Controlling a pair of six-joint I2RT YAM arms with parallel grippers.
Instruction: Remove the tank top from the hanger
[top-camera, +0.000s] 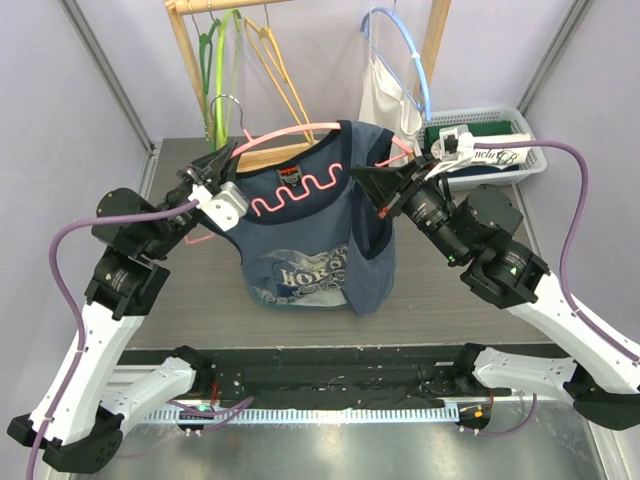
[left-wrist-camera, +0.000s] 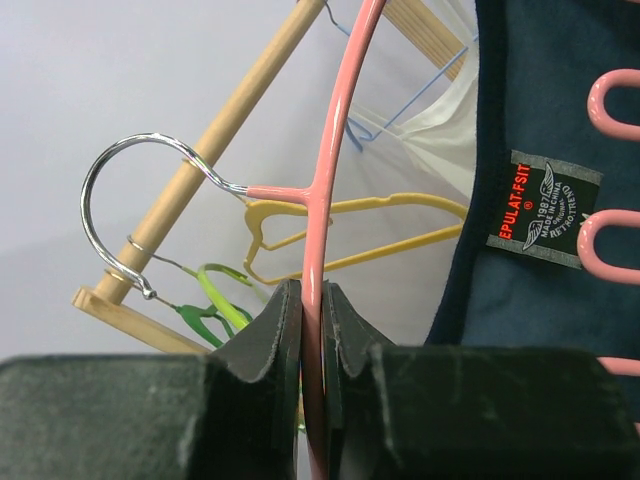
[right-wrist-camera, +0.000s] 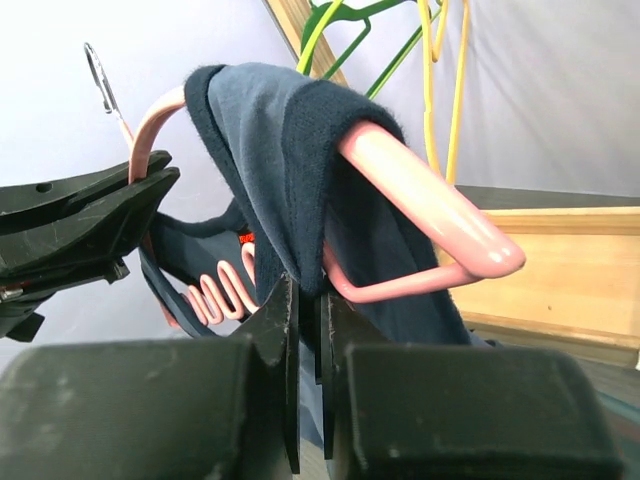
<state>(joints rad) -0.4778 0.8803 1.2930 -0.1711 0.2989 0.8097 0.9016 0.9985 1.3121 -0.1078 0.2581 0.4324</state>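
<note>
Tank top (top-camera: 300, 250) hangs above grey table (top-camera: 190, 300), lilac walls (top-camera: 60, 90) around.

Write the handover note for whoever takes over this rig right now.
Left gripper: shut on the pink hanger, on its arm near the hook.
Right gripper: shut on the navy tank top, at the strap draped over the hanger's end.
Done: both grips set; the tank top is not yet off.
Left: pull that strap off the hanger's end, then clear the rest of the tank top from the hanger.
</note>
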